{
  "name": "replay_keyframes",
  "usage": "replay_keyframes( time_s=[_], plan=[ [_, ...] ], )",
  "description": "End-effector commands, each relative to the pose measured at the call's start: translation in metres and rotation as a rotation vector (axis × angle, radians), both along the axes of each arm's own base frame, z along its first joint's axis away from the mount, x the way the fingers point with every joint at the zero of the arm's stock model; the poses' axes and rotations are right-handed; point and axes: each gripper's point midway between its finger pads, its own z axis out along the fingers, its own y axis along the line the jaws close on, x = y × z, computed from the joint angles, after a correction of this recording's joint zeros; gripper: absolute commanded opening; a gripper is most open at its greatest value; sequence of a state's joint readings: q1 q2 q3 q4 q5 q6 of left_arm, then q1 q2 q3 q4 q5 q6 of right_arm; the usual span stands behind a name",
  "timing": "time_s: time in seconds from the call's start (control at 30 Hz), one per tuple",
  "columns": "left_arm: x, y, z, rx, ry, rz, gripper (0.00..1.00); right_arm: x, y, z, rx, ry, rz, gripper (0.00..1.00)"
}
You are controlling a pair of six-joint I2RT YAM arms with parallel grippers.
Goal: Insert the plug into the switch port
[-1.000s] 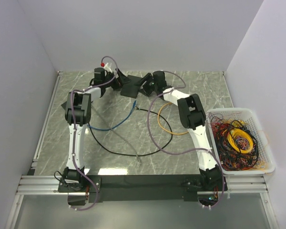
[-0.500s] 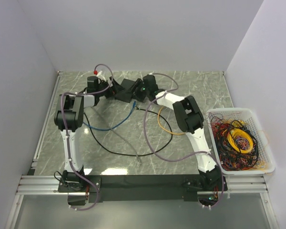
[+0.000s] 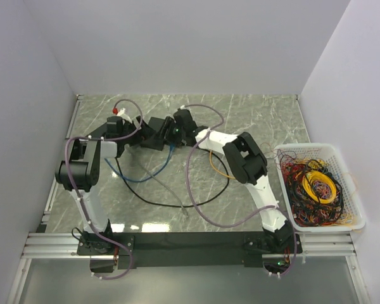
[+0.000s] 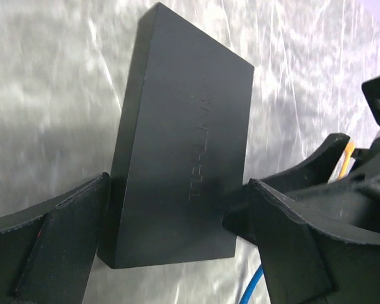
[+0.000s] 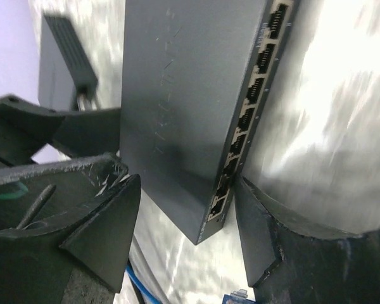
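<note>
The switch (image 3: 157, 135) is a dark-grey oblong box at the back middle of the table, between both grippers. In the left wrist view my left gripper (image 4: 177, 190) spans the switch (image 4: 177, 126) across its short side, one finger against each long face. My right gripper (image 5: 189, 183) is shut on a near corner of the switch (image 5: 190, 76), and one finger rests on the row of switch ports (image 5: 253, 88). The orange cable (image 3: 214, 164) lies on the table under the right arm. I cannot pick out its plug.
A white basket (image 3: 316, 149) full of cables stands at the right edge. A blue cable (image 3: 145, 177) and a black cable (image 3: 177, 206) trail across the middle of the marble table. The blue cable's tip (image 5: 237, 296) lies just below the right fingers. Walls close in on three sides.
Both grippers and the switch between them have moved left and toward the near edge. The left arm's elbow has swung outward to the left.
</note>
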State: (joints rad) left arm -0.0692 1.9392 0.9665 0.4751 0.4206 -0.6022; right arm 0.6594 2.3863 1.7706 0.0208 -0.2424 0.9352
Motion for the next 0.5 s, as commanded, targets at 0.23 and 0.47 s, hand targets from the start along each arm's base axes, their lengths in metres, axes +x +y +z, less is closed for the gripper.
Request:
replay_keyframes(
  time_s=[0.23, 0.47],
  plan=[
    [-0.088, -0.057, -0.008, -0.040, 0.094, -0.220, 0.93, -0.117, 0.031, 0.002, 0.027, 0.021, 0.155, 0.68],
    [-0.075, -0.053, 0.001, -0.014, 0.090, -0.188, 0.93, -0.090, 0.000, 0.002, -0.136, -0.054, 0.108, 0.71]
  ],
)
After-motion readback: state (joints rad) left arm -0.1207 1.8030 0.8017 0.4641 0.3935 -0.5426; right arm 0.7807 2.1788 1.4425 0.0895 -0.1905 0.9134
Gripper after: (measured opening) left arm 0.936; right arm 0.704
